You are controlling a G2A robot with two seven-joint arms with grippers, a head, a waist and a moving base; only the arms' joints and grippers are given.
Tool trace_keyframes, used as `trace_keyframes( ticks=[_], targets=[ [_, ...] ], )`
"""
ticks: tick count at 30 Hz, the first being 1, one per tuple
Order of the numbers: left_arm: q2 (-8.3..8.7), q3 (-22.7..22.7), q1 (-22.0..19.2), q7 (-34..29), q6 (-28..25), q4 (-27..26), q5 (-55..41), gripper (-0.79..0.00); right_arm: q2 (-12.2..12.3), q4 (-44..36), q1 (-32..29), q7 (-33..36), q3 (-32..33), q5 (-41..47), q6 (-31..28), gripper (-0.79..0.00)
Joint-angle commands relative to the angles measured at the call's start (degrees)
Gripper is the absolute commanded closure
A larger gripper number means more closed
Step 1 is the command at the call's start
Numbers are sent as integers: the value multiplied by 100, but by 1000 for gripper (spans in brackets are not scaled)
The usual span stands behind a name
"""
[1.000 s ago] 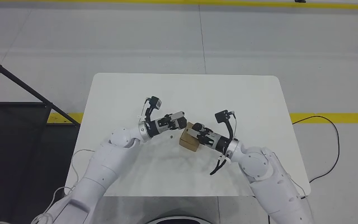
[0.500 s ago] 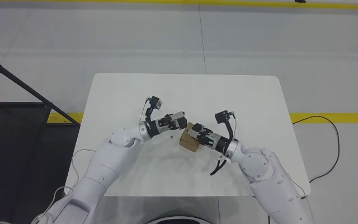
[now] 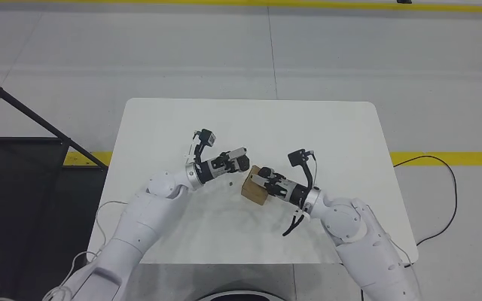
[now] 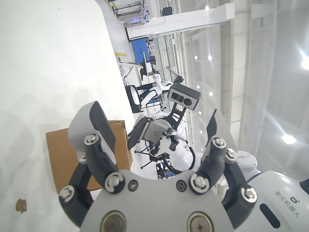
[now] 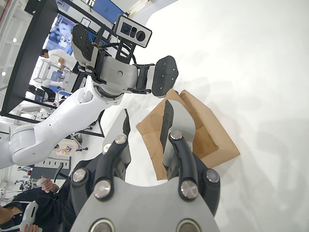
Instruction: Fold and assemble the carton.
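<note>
A small brown carton [image 3: 254, 191] lies near the middle of the white table [image 3: 339, 135], with its flaps partly raised. My right gripper [image 3: 263, 180] is at the carton's upper edge. In the right wrist view this gripper [image 5: 146, 124] is open, one finger lying over the carton [image 5: 207, 131] and a brown flap between the fingers. My left gripper [image 3: 239, 159] hovers just left of the carton, open and empty. In the left wrist view it [image 4: 157, 126] frames the carton [image 4: 62, 150] beside one finger. From the right wrist view, a pad of the left gripper [image 5: 124, 59] sits by the carton's top corner.
A small brown scrap [image 4: 21, 205] lies on the table near the carton. Bare white tabletop surrounds the carton on all sides; the table's far edge [image 3: 252, 101] is well away from both arms.
The left gripper has edged very slightly toward the far side of the table. The carton and the right gripper look unmoved.
</note>
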Motion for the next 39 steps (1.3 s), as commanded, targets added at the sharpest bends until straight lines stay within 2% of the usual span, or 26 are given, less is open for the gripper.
trace_keyframes(
  ticks=[1,17,28,39],
  targets=[
    [-17,41,-14,47,-5,4,45,-785,-1,-3,-1,-3,2,0,6,-360],
    [-95,134,-72,152,-77,55,108,-785,-7,24,23,43,-9,21,-22,-360],
    [-67,-46,-69,132,-130,106,9,-785,-8,38,23,55,-2,16,-18,-360],
    [17,-239,109,-567,-431,-183,-229,-785,-14,71,38,21,2,22,-5,-360]
  ],
)
